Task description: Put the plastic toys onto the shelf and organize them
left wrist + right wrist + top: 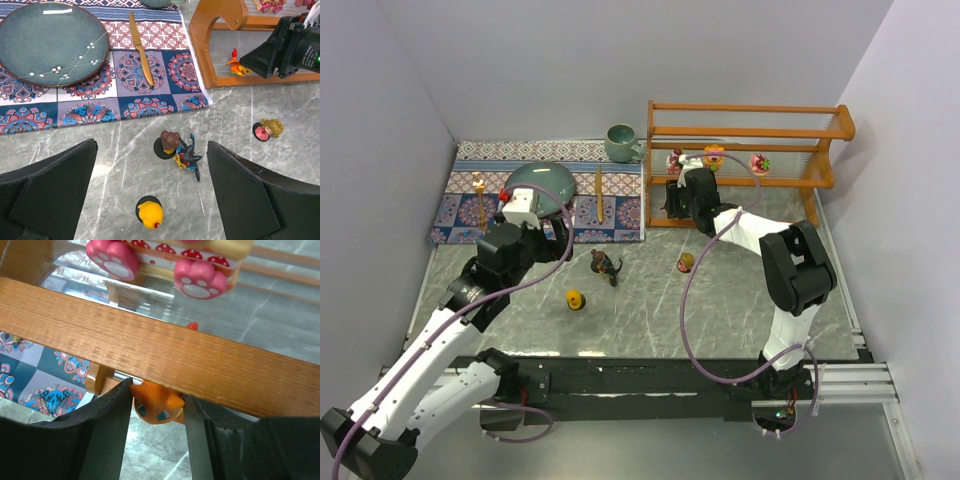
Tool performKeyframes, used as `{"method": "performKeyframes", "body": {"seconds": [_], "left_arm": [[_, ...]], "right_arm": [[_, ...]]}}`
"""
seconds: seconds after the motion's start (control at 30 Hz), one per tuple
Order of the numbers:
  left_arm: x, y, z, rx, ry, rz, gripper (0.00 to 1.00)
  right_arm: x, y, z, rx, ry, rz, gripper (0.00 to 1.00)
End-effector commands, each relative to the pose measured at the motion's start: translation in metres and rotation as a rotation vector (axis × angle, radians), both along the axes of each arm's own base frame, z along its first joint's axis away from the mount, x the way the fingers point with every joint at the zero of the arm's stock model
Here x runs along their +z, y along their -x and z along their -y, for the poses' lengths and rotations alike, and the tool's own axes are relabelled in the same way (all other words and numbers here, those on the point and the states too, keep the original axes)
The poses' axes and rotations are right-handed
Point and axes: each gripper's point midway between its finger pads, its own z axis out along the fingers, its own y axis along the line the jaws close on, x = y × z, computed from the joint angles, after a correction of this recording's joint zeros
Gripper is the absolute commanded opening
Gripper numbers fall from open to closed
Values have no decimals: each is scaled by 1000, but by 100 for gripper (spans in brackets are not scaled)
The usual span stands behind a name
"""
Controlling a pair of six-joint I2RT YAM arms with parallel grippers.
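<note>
Round teal ceramic plate [50,42], white blossom sprigs; rectangular cloth mat [80,107], blue-red-white medallions; grey marble-look tabletop [125,165], white veins; orange-brown wooden shelf [150,340]; orange plastic creature figurine [157,409], teal eyes; pink-pawed plastic figurine [200,282], pale pads.

**Robot lab cell, definitely not someone's home**

You're in a boxed-in test rig. Plain white walls [570,60] close around a marble-look table [740,300]. The left arm [420,370] and right arm [795,270] sit on a black rail [650,380], with purple cables [685,330] looping loose. The patterned mat [460,210], plate [542,185], mug [620,142] and wooden shelf [750,130] look like staged props.
</note>
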Motion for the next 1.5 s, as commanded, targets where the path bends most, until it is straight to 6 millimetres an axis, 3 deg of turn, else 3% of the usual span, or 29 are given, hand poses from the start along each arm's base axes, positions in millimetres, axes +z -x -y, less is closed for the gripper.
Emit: {"method": "performKeyframes", "body": {"seconds": [0.0, 0.4, 0.73, 1.07, 1.33, 1.47], "left_arm": [[14, -2, 1, -14, 12, 49, 97], [12, -2, 3, -22, 12, 42, 97], [13, -2, 3, -23, 14, 43, 97], [14, -2, 2, -22, 16, 47, 97], [19, 2, 2, -29, 30, 60, 97], [25, 5, -1, -24, 41, 77, 97]], "right_arm": [[10, -11, 2, -17, -26, 48, 52], [11, -9, -1, -2, -40, 44, 56], [17, -2, 0, -10, -62, 53, 72], [27, 5, 2, -17, -91, 72, 81], [44, 29, 2, -6, -130, 76, 89], [55, 45, 13, -34, -128, 75, 92]]}}
